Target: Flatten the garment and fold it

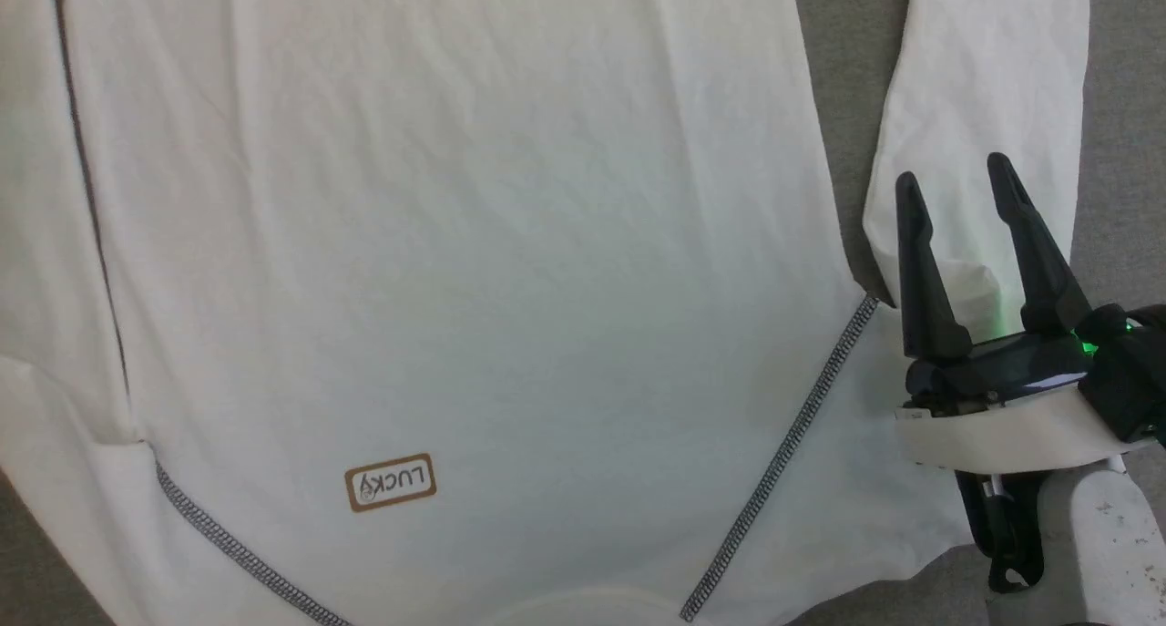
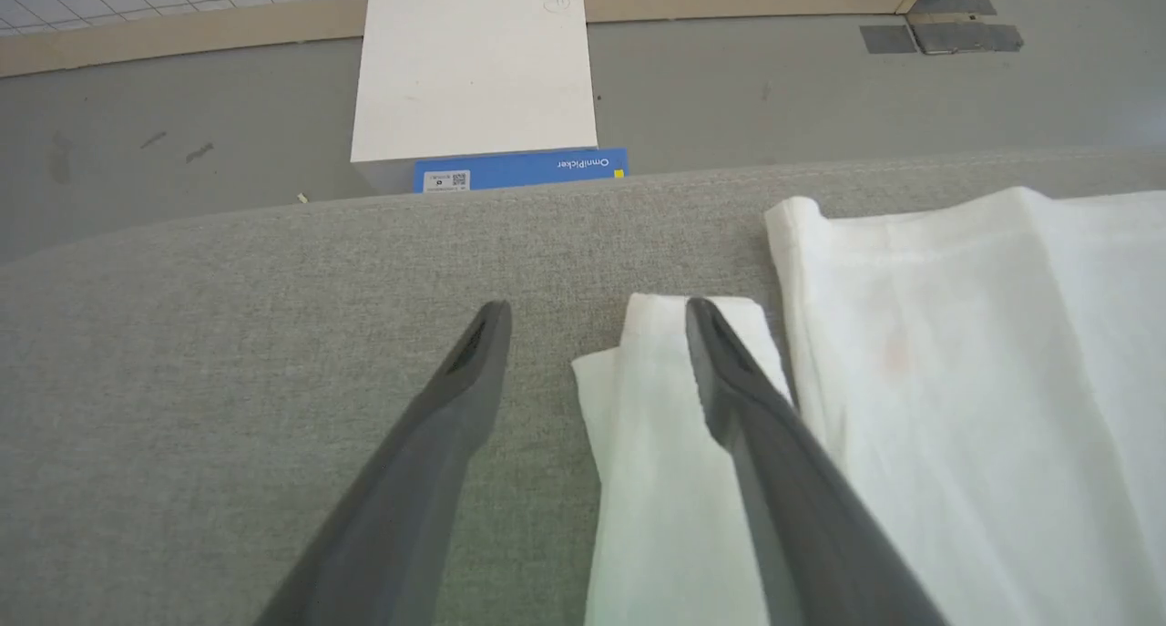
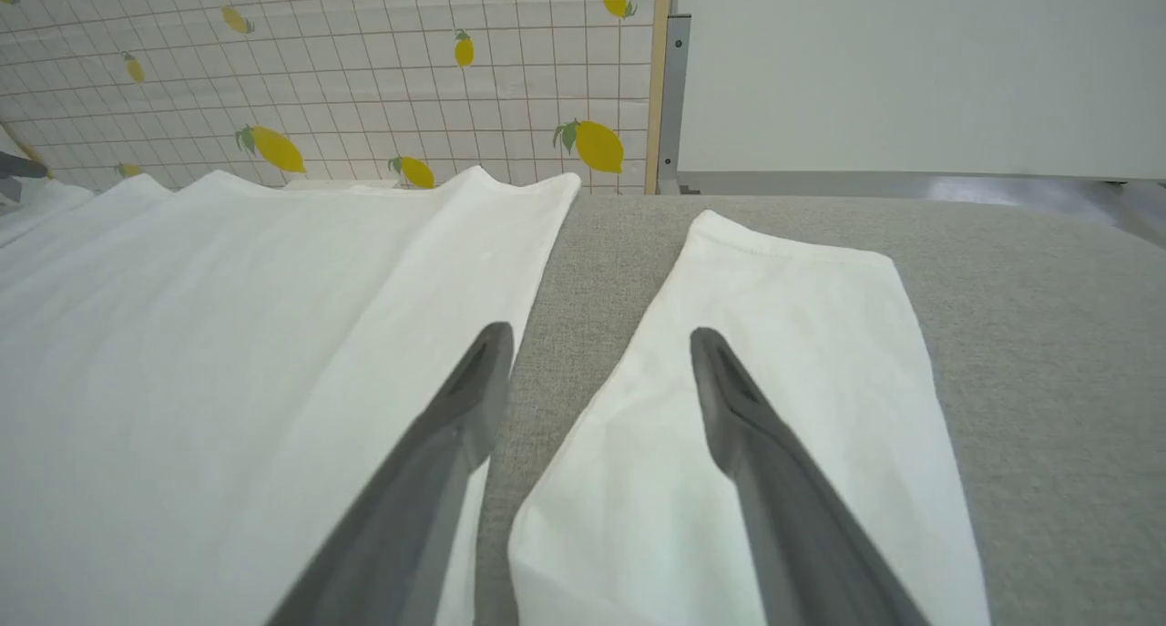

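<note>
Grey-floored room with a tiled wall [image 3: 364, 70] printed with lemons; work surface: one tabletop [image 2: 228, 334] covered in grey woven cloth.

Item 1. Garment [image 1: 455, 198], one, white, long-sleeved. It lies spread face-up on the tabletop with the collar end toward the robot. The body panel is largely smooth, with faint creases only.

Item 2. Sleeves, two. The right sleeve [image 1: 993, 79] lies straight beside the body panel, a strip of grey cloth showing between them. The left sleeve [image 2: 665, 480] lies just beside the panel's other edge, its end doubled back.

Item 3. White box [image 2: 474, 61], one, with a blue label, on the floor beyond the tabletop.

Item 4. Pincers, two, each with two dark fingers. The right pincer [image 1: 952, 175] is released, its jaws spread above the right sleeve near the underarm; contact with the cloth cannot be told. The left pincer [image 2: 597, 305] is likewise released and grasps nothing, one finger over the left sleeve and one over bare cloth.

Item 5. Contrast-stitched shoulder seams, two [image 1: 774, 462].

Item 6. Brown-bordered "LUCKY" patch [image 1: 390, 483], one, on the chest.

Handling note, as a judgement: flattening looks nearly complete and the sleeve fold appears due. Each pincer would do best to pinch both layers of its sleeve, lift low, carry it across the panel and lay it down without dragging the body. The doubled left end wants straightening first.
</note>
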`<state>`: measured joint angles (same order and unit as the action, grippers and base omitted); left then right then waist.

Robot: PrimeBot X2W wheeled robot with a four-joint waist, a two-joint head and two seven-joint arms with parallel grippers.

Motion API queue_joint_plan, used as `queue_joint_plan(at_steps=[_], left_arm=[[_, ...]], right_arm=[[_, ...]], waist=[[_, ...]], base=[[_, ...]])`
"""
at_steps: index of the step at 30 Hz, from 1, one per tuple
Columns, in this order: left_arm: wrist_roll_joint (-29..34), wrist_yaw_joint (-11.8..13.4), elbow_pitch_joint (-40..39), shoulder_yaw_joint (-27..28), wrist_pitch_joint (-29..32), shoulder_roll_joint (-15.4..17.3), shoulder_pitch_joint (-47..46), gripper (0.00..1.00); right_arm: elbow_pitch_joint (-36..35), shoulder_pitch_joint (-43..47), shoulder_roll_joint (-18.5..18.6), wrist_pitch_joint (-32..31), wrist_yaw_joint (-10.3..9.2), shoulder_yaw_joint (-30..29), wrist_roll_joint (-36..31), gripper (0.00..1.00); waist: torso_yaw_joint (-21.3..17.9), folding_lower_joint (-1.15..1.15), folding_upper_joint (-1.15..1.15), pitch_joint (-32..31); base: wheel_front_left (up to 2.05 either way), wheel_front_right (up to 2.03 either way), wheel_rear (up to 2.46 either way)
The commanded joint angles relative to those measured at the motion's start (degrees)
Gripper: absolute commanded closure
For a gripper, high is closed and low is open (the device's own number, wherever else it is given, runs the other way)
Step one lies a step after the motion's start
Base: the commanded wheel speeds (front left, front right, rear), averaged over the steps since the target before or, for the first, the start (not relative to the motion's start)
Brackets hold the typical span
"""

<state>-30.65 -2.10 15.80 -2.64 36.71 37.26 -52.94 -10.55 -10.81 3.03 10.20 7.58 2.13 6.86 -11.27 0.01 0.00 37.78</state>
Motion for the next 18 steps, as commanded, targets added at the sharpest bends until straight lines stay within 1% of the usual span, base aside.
queue_joint_plan(at_steps=[1, 4, 7, 9, 11, 12, 14, 18], left_arm=[[-0.07, 0.61, -0.17, 0.14, 1.24, 0.98, -0.27, 0.00], [-0.12, 2.27, -0.68, 0.63, 3.09, 1.52, 0.28, 0.00], [0.19, 3.37, -1.00, 0.71, 4.63, 2.28, 1.07, 0.00], [-0.12, 3.65, -1.17, 0.62, 5.85, 2.41, 1.55, 0.00], [-0.33, 3.93, -1.48, 0.57, 6.64, 2.52, 1.95, 0.87], [-0.32, 4.02, -1.59, 0.45, 7.10, 2.64, 2.22, 1.00], [-0.03, 4.26, -2.14, 0.42, 7.08, 3.01, 2.66, 1.00], [1.14, 4.46, -3.04, 0.70, 3.43, 3.27, 3.02, 1.00]], right_arm=[[0.31, -1.12, -0.12, 0.56, -0.09, 0.34, 0.54, 0.00], [0.83, -1.33, -0.13, 0.86, -0.09, 0.74, 1.31, 0.00], [1.19, -1.48, -0.14, 1.13, -0.09, 0.96, 1.88, 0.00], [1.42, -1.55, -0.14, 1.24, -0.09, 1.02, 2.11, 0.00], [1.67, -1.60, -0.14, 1.30, -0.09, 1.05, 2.26, 0.00], [1.79, -1.63, -0.14, 1.32, -0.09, 1.00, 2.31, 0.00], [2.08, -1.72, -0.14, 1.36, -0.09, 0.85, 2.37, 0.00], [2.54, -1.86, -0.14, 1.40, -0.09, 0.49, 2.25, 0.00]], waist=[[-2.37, -0.01, 0.00, 2.32], [-2.83, -0.01, 0.00, 2.60], [-3.20, -0.01, 0.00, 2.77], [-3.33, -0.01, 0.00, 2.82], [-3.37, -0.01, 0.00, 2.78], [-3.36, -0.01, 0.00, 2.71], [-3.24, -0.01, 0.00, 2.44], [-2.42, -0.01, 0.00, 0.93]], base=[[0.00, 0.00, 0.00], [0.00, 0.00, 0.00], [0.00, 0.00, 0.00], [0.00, 0.00, 0.00], [0.00, 0.00, 0.00], [0.00, 0.00, 0.00], [0.00, 0.00, 0.00], [0.00, 0.00, 0.00]])
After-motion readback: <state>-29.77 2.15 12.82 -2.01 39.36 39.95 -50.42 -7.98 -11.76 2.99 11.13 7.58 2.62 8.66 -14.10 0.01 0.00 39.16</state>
